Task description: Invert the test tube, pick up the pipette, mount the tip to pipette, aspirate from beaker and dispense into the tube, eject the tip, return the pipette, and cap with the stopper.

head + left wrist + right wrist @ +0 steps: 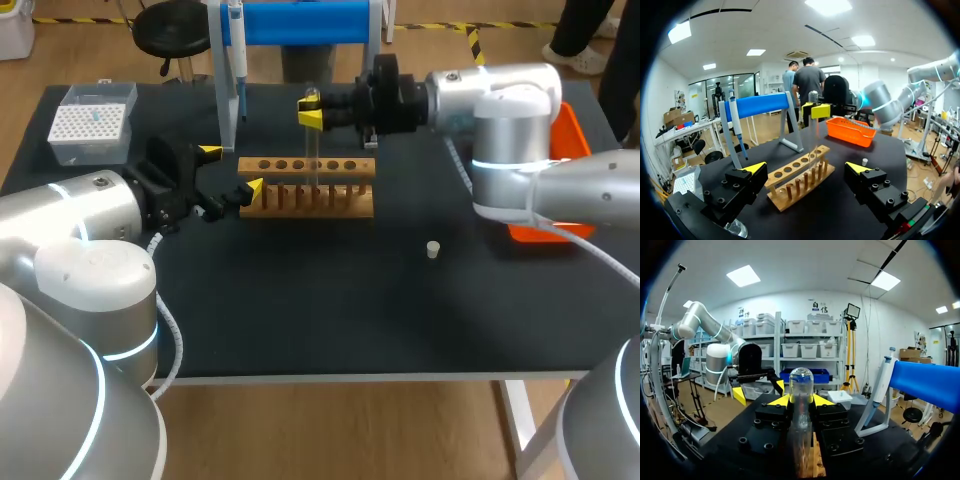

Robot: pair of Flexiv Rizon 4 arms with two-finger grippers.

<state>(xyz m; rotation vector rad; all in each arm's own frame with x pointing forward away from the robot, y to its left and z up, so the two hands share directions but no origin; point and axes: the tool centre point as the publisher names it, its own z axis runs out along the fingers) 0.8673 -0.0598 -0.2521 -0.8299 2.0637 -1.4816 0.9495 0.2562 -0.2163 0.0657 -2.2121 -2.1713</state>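
Test tube (801,385) stands upright, clamped between the two fingers of the right end effector (311,112). Its rounded closed end projects above the fingertips, and its length hangs below them over the wooden rack (305,200). With the closed end up, the inversion step is probably in hand. Contact with the rack cannot be told. Left end effector (231,169) has its fingers apart and empty, with the rack's end just ahead, likely standing by. Stopper (433,249) lies on the bench (350,320), well apart from both.
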